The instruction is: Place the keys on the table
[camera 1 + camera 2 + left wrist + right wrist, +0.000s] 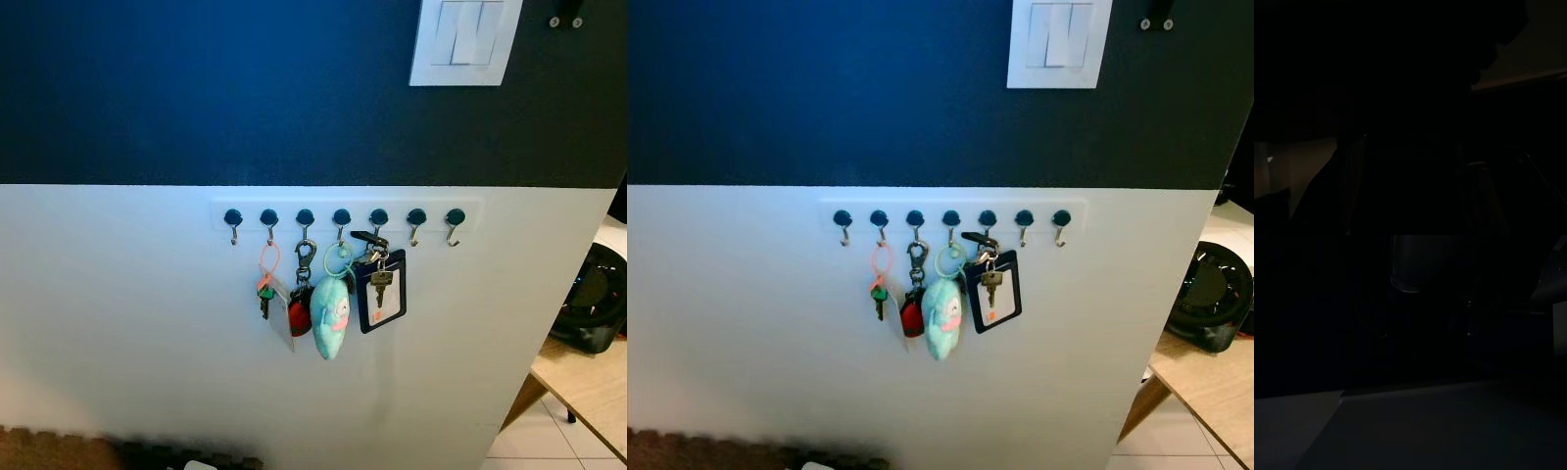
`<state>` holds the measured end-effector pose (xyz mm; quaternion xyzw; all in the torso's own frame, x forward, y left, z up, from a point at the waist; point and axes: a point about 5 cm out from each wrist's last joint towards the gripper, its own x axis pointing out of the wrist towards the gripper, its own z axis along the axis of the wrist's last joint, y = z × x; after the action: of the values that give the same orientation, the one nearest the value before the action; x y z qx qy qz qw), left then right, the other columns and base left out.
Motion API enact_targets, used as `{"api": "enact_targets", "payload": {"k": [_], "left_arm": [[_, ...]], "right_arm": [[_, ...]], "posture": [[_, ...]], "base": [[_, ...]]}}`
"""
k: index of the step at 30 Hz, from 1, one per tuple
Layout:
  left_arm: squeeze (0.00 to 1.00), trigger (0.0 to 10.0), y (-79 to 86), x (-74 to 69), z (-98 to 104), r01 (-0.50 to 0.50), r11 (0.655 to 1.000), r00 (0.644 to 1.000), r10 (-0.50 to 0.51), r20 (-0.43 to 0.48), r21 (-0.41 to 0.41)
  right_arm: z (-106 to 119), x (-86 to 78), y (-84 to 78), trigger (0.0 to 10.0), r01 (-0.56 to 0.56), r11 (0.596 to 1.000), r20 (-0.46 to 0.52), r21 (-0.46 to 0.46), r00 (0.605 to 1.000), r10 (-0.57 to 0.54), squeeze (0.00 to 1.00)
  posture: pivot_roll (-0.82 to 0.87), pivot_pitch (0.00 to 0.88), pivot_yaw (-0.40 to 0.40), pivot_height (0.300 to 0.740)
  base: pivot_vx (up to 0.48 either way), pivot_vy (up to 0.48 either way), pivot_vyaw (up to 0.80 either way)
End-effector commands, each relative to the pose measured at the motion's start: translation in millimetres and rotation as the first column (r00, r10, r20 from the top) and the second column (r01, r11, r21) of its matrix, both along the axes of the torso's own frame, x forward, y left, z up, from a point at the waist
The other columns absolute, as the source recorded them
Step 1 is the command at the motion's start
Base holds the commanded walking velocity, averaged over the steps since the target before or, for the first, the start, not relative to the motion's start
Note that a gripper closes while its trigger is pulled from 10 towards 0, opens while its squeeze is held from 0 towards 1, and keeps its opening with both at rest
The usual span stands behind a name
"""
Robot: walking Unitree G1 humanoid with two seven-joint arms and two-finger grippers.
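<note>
Several key bunches hang from a row of hooks on the white lower wall. A pink loop carries small green and red keys. Beside it hang a carabiner with a red fob, a teal plush toy on a green ring, and a dark blue badge holder with a brass key. The corner of a light wooden table juts in at the lower right. Both arms are moving; their wrist views are very dark, with only faint pale surfaces to make out.
A white light switch sits high on the dark blue upper wall. A black round appliance stands past the table corner. A brown mat lies at the wall's foot, and pale floor tiles lie under the table.
</note>
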<state>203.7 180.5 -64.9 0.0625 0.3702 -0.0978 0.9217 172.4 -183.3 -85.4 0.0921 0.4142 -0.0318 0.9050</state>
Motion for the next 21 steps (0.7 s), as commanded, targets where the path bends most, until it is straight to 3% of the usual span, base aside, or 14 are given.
{"api": "enact_targets", "payload": {"k": [1,21], "left_arm": [[0.0,10.0,3.6,-2.7,-1.5,-0.001,1.0,1.0,0.001,-0.017,0.01],[0.0,10.0,3.9,0.4,0.5,0.001,1.0,1.0,-0.001,-0.008,0.012]], "right_arm": [[-2.7,-5.1,0.8,10.0,0.013,1.0,-0.019,0.007,1.0,-0.013,0.0],[-2.7,-4.7,2.4,10.0,0.017,1.0,-0.019,0.012,1.0,-0.017,0.0]], "posture": [[0.08,0.003,0.015,0.74],[0.09,0.005,0.021,0.74]], "base": [[-0.368,0.0,0.0],[-0.336,0.0,0.0]]}}
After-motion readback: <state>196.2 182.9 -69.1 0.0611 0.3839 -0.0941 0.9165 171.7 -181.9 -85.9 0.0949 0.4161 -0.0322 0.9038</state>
